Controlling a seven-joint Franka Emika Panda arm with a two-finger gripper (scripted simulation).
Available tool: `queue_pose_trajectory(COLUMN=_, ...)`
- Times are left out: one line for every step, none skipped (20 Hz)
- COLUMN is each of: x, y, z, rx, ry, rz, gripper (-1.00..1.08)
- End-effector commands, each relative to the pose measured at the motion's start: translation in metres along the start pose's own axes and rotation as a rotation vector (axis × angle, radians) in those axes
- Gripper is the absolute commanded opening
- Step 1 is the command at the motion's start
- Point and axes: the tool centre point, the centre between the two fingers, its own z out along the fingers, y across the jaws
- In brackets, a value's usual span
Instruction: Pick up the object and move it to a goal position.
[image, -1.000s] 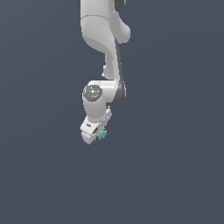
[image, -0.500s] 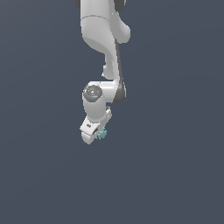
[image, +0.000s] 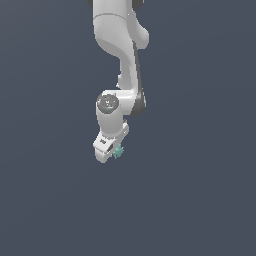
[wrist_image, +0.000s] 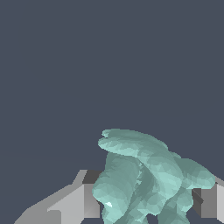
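The object (image: 118, 151) is a tiny teal-green spiky lump that peeks out beside the white gripper (image: 111, 153) in the exterior view. In the wrist view the object (wrist_image: 144, 175) fills the space between the two grey fingers (wrist_image: 78, 201), which press against it from both sides. The gripper (wrist_image: 146, 203) is shut on it. The white arm comes down from the top of the exterior view, and its hand hides most of the lump there.
A plain dark grey-blue background surrounds the arm in both views. No other objects, containers or edges show.
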Motion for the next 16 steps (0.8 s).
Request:
queue_pose_trajectory(x=0.004, y=-0.005, z=-0.008, rx=-0.001, ry=0.000, rz=-0.001, gripper=-1.00)
queue_pose_trajectory(x=0.006, y=-0.008, z=-0.012, rx=-0.001, ry=0.000, rz=-0.001, gripper=-1.00)
queue_pose_trajectory(x=0.007, y=-0.011, z=-0.017, rx=-0.001, ry=0.000, rz=-0.001, gripper=-1.00)
queue_pose_trajectory(x=0.010, y=-0.015, z=-0.022, rx=-0.001, ry=0.000, rz=-0.001, gripper=-1.00)
queue_pose_trajectory(x=0.012, y=-0.018, z=-0.027, rx=-0.001, ry=0.000, rz=-0.001, gripper=-1.00)
queue_pose_trajectory(x=0.015, y=-0.022, z=-0.033, rx=-0.001, ry=-0.001, rz=-0.001, gripper=-1.00)
queue_pose_trajectory(x=0.017, y=-0.027, z=-0.040, rx=-0.001, ry=-0.001, rz=-0.001, gripper=-1.00)
queue_pose_trajectory(x=0.020, y=-0.032, z=-0.047, rx=-0.001, ry=-0.001, rz=-0.001, gripper=-1.00)
queue_pose_trajectory(x=0.024, y=-0.037, z=-0.055, rx=-0.001, ry=-0.001, rz=-0.001, gripper=-1.00)
queue_pose_trajectory(x=0.027, y=-0.042, z=-0.063, rx=-0.001, ry=-0.001, rz=-0.001, gripper=-1.00)
queue_pose_trajectory(x=0.031, y=-0.048, z=-0.071, rx=-0.002, ry=-0.002, rz=-0.001, gripper=-1.00)
queue_pose_trajectory(x=0.035, y=-0.054, z=-0.080, rx=-0.002, ry=-0.002, rz=-0.001, gripper=-1.00)
queue_pose_trajectory(x=0.039, y=-0.060, z=-0.090, rx=-0.002, ry=-0.002, rz=-0.001, gripper=-1.00)
queue_pose_trajectory(x=0.043, y=-0.067, z=-0.099, rx=-0.002, ry=-0.002, rz=-0.002, gripper=-1.00)
queue_pose_trajectory(x=0.047, y=-0.073, z=-0.109, rx=-0.002, ry=-0.002, rz=-0.002, gripper=-1.00)
queue_pose_trajectory(x=0.051, y=-0.080, z=-0.119, rx=-0.002, ry=-0.002, rz=-0.002, gripper=-1.00)
